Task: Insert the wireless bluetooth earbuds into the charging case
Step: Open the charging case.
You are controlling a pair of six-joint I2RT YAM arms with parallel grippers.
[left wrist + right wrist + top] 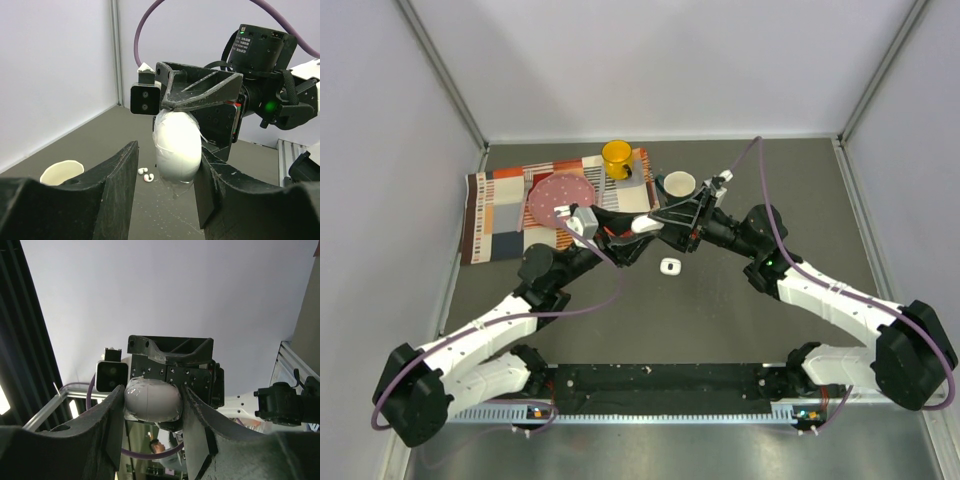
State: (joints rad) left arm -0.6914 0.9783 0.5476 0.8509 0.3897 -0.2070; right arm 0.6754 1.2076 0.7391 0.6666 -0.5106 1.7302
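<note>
Right gripper (152,412) pinches charging case (177,147) above desk (720,330) centre; left gripper (166,156) spread around it, probably to take it over.

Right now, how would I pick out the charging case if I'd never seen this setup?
Find the middle of the grey table, where the two arms meet. The charging case is the smooth white egg-shaped pebble pinched in the right gripper, off the table. It is far bigger than the tiny earbuds lying on the table.
</note>
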